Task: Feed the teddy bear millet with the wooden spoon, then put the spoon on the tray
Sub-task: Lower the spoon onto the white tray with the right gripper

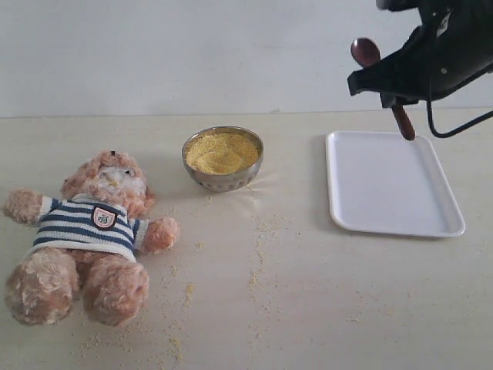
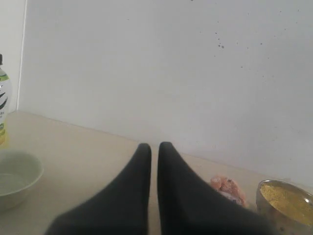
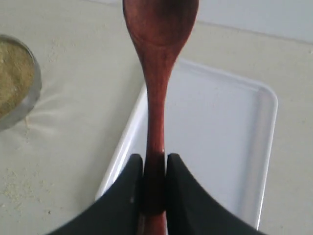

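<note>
The teddy bear (image 1: 92, 231) lies on its back at the left of the table, and its head (image 2: 227, 188) shows in the left wrist view. Millet (image 1: 223, 151) fills a steel bowl (image 1: 223, 179) in the middle. My right gripper (image 1: 377, 83) hangs high above the white tray (image 1: 393, 183), shut on the handle of the wooden spoon (image 1: 365, 52). The spoon (image 3: 156, 98) stands between the fingers of that gripper (image 3: 155, 161), its oval bowl upward with no grains showing in it. My left gripper (image 2: 154, 147) is shut and holds nothing.
Loose millet specks (image 1: 262, 254) lie scattered over the table between the bear and the tray. The left wrist view shows a pale empty bowl (image 2: 17, 176) and a bottle (image 2: 4, 107) at the table's side. A white wall runs behind the table.
</note>
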`<control>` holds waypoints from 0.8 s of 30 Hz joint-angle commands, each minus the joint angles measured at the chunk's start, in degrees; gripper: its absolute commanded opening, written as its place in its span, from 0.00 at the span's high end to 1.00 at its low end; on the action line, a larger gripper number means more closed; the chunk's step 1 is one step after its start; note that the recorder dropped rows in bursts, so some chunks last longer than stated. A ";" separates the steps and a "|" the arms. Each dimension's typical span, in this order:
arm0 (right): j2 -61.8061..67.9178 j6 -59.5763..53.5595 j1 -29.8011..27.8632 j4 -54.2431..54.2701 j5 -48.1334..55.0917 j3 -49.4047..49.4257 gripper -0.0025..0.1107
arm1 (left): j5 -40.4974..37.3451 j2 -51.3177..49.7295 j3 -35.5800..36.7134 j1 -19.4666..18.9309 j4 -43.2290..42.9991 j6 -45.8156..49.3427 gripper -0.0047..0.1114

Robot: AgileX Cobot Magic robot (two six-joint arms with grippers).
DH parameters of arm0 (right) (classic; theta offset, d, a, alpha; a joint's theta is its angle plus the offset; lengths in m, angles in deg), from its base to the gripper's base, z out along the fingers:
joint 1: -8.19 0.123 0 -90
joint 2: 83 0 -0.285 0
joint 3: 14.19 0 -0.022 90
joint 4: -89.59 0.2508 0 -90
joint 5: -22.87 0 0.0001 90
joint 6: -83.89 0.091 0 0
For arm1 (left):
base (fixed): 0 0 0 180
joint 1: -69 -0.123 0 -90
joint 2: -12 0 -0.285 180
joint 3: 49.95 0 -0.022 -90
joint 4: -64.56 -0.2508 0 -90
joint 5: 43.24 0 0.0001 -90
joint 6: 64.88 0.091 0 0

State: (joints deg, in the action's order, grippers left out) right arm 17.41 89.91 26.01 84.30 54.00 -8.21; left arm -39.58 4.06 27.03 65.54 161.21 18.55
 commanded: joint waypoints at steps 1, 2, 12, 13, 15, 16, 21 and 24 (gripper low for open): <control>4.89 0.09 -1.28 -0.57 0.65 0.55 0.98 | -0.49 0.16 0.24 0.13 -0.16 -0.12 0.92; 5.77 0.09 -1.78 -0.25 0.65 0.55 0.98 | -0.49 0.16 0.24 0.13 -0.16 0.08 0.92; 12.72 -5.46 -9.53 0.37 3.27 0.55 0.98 | -0.98 0.16 0.24 0.13 -0.16 0.18 0.92; 12.86 -5.36 -9.70 0.49 3.12 0.55 0.98 | -1.21 0.16 0.24 0.13 -0.16 0.18 0.92; 13.45 -5.36 -9.81 0.36 2.01 0.55 0.98 | -2.37 0.16 0.24 0.13 -0.16 0.18 0.92; 13.72 -5.36 -9.81 0.35 1.51 0.55 0.98 | -2.86 0.16 0.24 0.13 -0.16 0.18 0.92; 17.15 -5.36 -9.81 0.23 -1.25 0.43 0.98 | -5.09 0.16 0.24 0.13 -0.16 0.18 0.92; 19.46 -5.36 -9.81 0.23 -3.08 0.43 0.98 | -5.09 0.16 0.24 0.13 -0.16 0.18 0.92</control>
State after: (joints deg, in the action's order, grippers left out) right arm 35.18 84.95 16.60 84.47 52.86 -7.77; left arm -44.09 4.06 27.03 65.54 161.21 18.55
